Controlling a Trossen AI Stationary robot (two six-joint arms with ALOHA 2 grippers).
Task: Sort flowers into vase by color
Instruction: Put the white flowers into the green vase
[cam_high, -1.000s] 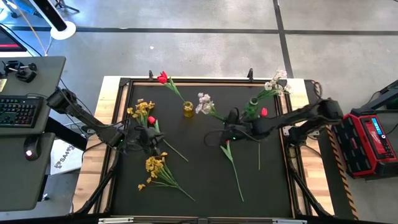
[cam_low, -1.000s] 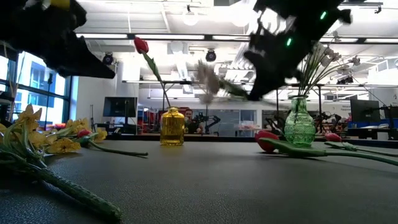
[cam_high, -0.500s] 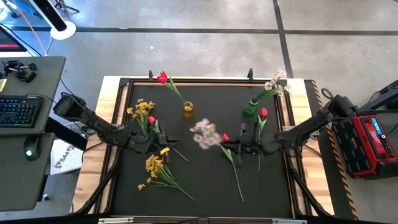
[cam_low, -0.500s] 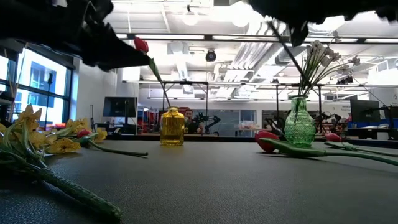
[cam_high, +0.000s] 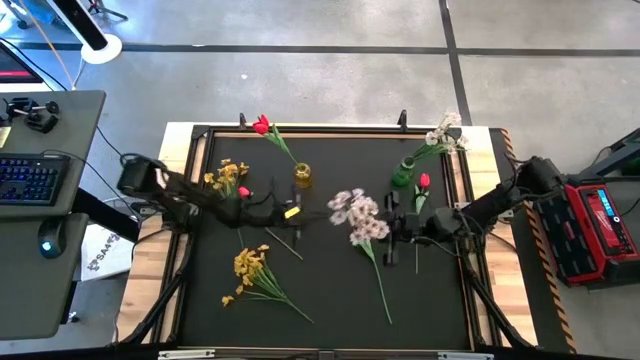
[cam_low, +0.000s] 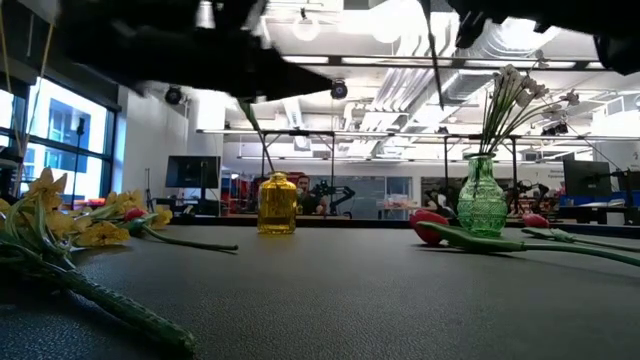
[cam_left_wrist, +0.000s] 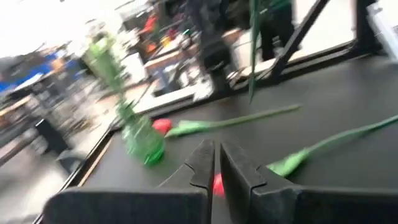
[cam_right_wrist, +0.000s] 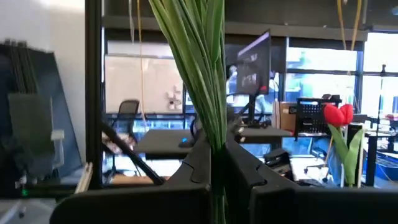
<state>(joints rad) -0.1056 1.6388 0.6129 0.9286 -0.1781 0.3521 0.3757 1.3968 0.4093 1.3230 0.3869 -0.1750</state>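
The right claw (cam_high: 397, 226) is clamped on the stems of a white blossom spray (cam_high: 358, 213), held above the worktop (cam_high: 330, 300) near its centre. The left claw (cam_high: 290, 212), at 9 o'clock from the spray, has its fingers (cam_left_wrist: 200, 167) nearly together. The green vase (cam_high: 403, 172) with white flowers stands at 1 o'clock, the yellow vase (cam_high: 302, 176) at 11 o'clock.

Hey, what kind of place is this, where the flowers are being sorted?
Probably a robotics lab or workshop: a bare concrete floor, a desk with a keyboard beside the table, and open ceiling ducts over rooms of monitors and equipment.
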